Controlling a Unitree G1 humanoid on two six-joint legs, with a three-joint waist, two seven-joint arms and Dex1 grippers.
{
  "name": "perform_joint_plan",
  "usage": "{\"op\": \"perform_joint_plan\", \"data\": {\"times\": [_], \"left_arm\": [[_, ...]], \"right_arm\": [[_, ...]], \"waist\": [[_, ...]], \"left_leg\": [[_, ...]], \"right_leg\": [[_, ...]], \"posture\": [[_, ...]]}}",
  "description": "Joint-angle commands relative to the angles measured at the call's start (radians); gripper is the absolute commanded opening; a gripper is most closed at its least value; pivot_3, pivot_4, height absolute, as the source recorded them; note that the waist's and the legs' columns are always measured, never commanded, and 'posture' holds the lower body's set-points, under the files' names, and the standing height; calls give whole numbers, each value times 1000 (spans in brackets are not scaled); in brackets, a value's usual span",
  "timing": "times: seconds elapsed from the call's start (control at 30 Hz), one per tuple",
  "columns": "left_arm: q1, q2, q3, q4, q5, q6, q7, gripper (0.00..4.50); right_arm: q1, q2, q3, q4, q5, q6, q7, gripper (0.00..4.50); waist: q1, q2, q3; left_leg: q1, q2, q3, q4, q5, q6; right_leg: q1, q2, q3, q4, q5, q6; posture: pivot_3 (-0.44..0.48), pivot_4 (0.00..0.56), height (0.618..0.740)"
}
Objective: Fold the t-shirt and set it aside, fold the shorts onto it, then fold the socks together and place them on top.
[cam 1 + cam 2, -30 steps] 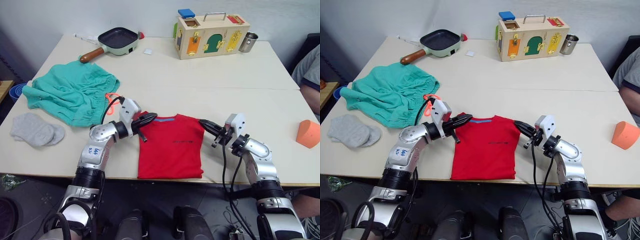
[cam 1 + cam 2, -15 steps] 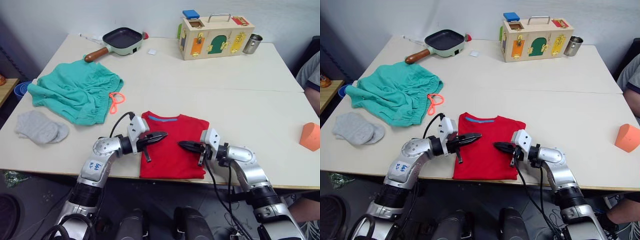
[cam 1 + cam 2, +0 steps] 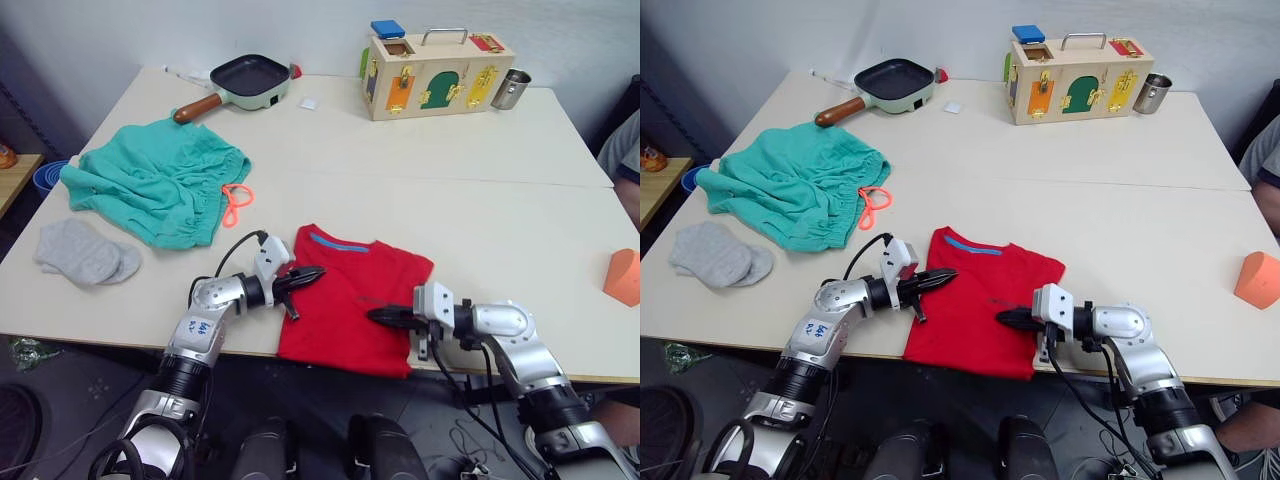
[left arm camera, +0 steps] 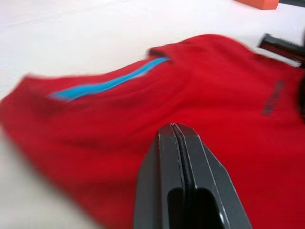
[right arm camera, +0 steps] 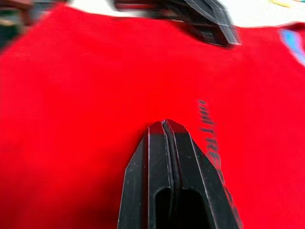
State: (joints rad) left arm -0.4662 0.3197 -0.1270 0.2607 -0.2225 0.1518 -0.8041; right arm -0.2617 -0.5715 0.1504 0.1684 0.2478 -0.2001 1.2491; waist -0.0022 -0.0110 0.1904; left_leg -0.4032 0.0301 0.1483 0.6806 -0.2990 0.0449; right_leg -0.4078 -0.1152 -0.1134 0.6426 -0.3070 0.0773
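Socks (image 3: 82, 252): two grey socks, overlapping, at the table's left edge, at about 7 o'clock from the shorts.
Shorts (image 3: 155, 185): teal, crumpled, far left half of the table; orange drawstring (image 3: 236, 203) trails off their right side.
Left gripper (image 3: 306, 275): fingers pressed flat together with no gap, seen clearly in its wrist view; nothing clamped between them. The tip lies over the left side of the t-shirt, pointing toward 3 o'clock; whether it touches the cloth is hard to tell.
T-shirt (image 3: 358, 299): red, folded into a narrow panel at the near edge of the table, blue collar band at 12 o'clock, lower hem hanging slightly past the edge. The chest print is too blurred to read.
Right gripper (image 3: 381, 315): fingers likewise closed tight and holding nothing, tip over the right lower part of the t-shirt, pointing toward 9 o'clock, facing the other gripper.
Table (image 3: 420, 160): pale top.
Pan (image 3: 240, 80): far side, at about 1 o'clock from the shorts.
Wooden box (image 3: 438, 74): far side, a metal cup (image 3: 511, 88) just right of it.
Orange block (image 3: 623, 277): right edge, cut off.
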Motion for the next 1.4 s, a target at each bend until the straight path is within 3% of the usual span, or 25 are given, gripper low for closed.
{"op": "perform_joint_plan", "data": {"times": [0.03, 0.17, 0.43, 0.87, 1.07, 1.23, 1.4], "left_arm": [[-7, -2, 29, 20, -7, -16, 3, 8], [9, 3, 36, 44, -9, -39, -9, 8], [-7, -6, 50, 49, -19, -82, -35, 8], [-60, -31, 43, 45, -33, -103, -81, 8], [-86, -44, 39, 73, -19, -104, -74, 8], [-87, -48, 28, 83, -10, -103, -84, 8], [-75, -36, 0, 101, 14, -114, -111, 8]], "right_arm": [[58, -60, -2, -73, 36, -21, 80, 0], [88, -86, -42, -110, 56, -75, 74, 0], [18, -49, -63, -33, 13, -60, -40, 0], [-305, 15, 25, 390, -275, -161, -255, 0], [-420, 60, 39, 533, -314, -224, -309, 0], [-451, 84, 18, 556, -267, -237, -283, 0], [-390, 39, -92, 361, 16, -9, -59, 0]], "waist": [[0, 0, 0], [1, 0, 0], [-1, 0, 0], [-5, -1, 0], [-11, -1, 0], [-16, 0, 0], [-18, 0, 0]], "left_leg": [[0, 0, 0, 0, 0, 0], [0, 0, 0, 0, 0, 0], [1, 0, 0, 0, 0, 0], [1, 0, 1, 2, 1, 0], [1, 0, 1, 2, 1, 0], [1, 0, 1, 2, 1, 0], [-1, 0, 0, 2, 1, 0]], "right_leg": [[0, 0, 0, 0, 0, 0], [0, 0, 0, 0, 0, 0], [0, 0, 0, 1, 0, 0], [0, 0, 1, 2, 0, 0], [0, 0, 0, 2, 0, 0], [0, 0, 0, 2, 0, 0], [0, 0, 0, 3, 0, 0]], "posture": [[0, 150, 740], [0, 150, 740], [0, 150, 740], [0, 150, 740], [0, 150, 740], [0, 150, 740], [0, 150, 740]]}}
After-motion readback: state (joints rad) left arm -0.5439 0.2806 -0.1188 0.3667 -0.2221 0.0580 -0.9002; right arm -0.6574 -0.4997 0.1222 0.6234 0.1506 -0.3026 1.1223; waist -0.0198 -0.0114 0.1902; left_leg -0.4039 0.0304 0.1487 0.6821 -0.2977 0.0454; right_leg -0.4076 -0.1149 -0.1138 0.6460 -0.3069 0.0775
